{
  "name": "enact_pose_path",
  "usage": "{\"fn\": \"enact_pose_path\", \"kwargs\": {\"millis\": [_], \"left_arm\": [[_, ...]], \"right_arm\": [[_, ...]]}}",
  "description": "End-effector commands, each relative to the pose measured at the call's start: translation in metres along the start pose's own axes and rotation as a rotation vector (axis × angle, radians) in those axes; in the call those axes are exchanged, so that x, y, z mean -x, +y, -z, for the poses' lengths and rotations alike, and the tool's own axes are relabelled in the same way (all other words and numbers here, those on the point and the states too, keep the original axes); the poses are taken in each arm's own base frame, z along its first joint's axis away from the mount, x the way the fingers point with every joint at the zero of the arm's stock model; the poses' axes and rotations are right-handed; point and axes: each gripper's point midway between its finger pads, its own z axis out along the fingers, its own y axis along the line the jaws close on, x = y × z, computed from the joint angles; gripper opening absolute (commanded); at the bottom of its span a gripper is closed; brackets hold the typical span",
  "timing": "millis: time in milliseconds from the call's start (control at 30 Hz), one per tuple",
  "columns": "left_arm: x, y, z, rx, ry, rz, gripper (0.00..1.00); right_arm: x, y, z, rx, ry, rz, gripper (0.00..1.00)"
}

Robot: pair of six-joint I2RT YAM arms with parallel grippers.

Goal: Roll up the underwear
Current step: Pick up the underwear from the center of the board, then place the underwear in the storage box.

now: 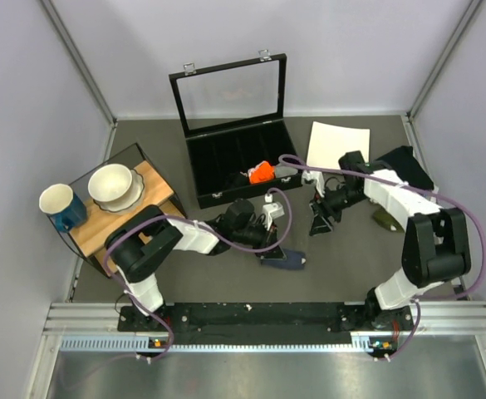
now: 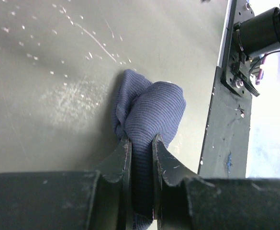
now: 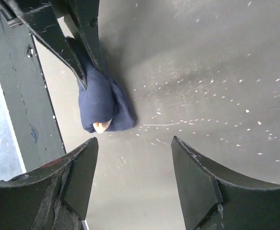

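Navy ribbed underwear (image 2: pixel 154 110) (w/ beige bit)

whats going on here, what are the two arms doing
The left gripper is shut on the underwear, a navy bundle bunched into a compact roll down at the table, close to the arms' bases. A bit of the pale waistband peeks out at one end. The right gripper is open and holds nothing, hovering a little apart from the roll and facing it.
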Motion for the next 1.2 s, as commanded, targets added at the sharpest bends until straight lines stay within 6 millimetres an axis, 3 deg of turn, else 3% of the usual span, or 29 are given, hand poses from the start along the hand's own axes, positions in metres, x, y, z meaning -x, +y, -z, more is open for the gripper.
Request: {"fn": "enact_pose_path", "kwargs": {"millis": [0,100,200,267,300,333,400,467,600,667,867,1000,1167], "left_arm": [[0.012,-0.006,0.021,0.03,-0.042,0.001,0.0],[0.028,-0.006,0.04,0.071,-0.084,-0.011,0.0],[0.067,-0.003,0.068,0.147,-0.164,-0.055,0.0],[0.081,0.003,0.089,0.215,-0.179,-0.048,0.0],[0.106,0.011,0.106,0.265,-0.223,-0.077,0.0],[0.104,0.018,0.118,0.317,-0.198,-0.041,0.0],[0.132,0.034,0.149,0.407,-0.249,-0.055,0.0],[0.139,0.054,0.176,0.514,-0.26,-0.034,0.0],[0.177,0.069,0.218,0.648,-0.352,-0.061,0.0],[0.183,0.078,0.233,0.677,-0.363,-0.051,0.0],[0.208,0.085,0.242,0.64,-0.349,-0.03,0.0],[0.206,0.101,0.24,0.679,-0.341,0.018,0.0],[0.192,0.139,0.258,0.933,-0.311,0.146,0.0]], "right_arm": [[0.029,0.016,0.023,-0.037,-0.098,0.061,0.64],[0.033,0.032,0.029,-0.031,-0.146,0.117,0.64],[0.035,0.04,0.035,-0.058,-0.173,0.166,0.64],[0.036,0.042,0.038,-0.072,-0.186,0.186,0.64],[0.036,0.043,0.038,-0.075,-0.188,0.195,0.64],[0.036,0.044,0.039,-0.082,-0.193,0.206,0.64],[0.037,0.044,0.041,-0.095,-0.191,0.207,0.64],[0.037,0.044,0.043,-0.105,-0.191,0.209,0.64],[0.039,0.047,0.045,-0.111,-0.203,0.225,0.63],[0.04,0.049,0.046,-0.112,-0.207,0.23,0.63],[0.04,0.049,0.046,-0.115,-0.206,0.234,0.63],[0.04,0.049,0.046,-0.113,-0.208,0.234,0.63],[0.038,0.048,0.045,-0.113,-0.202,0.229,0.63]]}}
